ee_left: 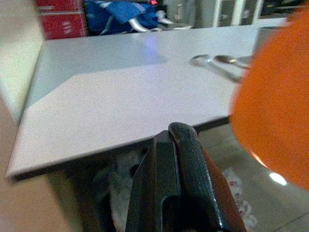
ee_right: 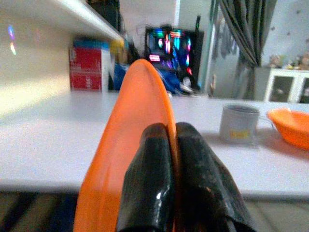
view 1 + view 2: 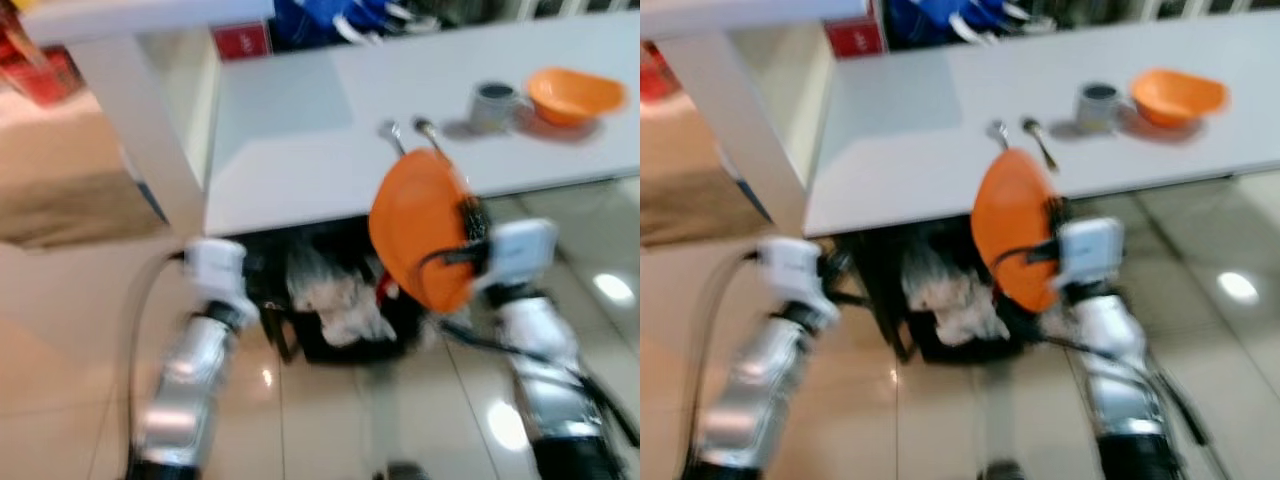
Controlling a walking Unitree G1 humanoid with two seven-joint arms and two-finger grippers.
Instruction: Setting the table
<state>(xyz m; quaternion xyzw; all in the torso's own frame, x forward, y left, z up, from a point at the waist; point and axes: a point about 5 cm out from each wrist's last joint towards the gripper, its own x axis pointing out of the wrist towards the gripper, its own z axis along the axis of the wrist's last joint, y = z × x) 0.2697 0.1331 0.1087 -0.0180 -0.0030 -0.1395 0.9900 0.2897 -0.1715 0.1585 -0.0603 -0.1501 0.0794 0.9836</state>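
My right gripper is shut on the rim of an orange plate, held on edge just in front of the white table, at about the height of its top. In the right wrist view the two black fingers pinch the plate. On the table lie two spoons, a grey mug and an orange bowl. My left gripper is shut with nothing in it, low in front of the table's near left part.
A white post rises at the table's left corner. Under the table stands a dark crate with white crumpled stuff. Red boxes and blue cloth lie behind the table. Glossy tiled floor is below me.
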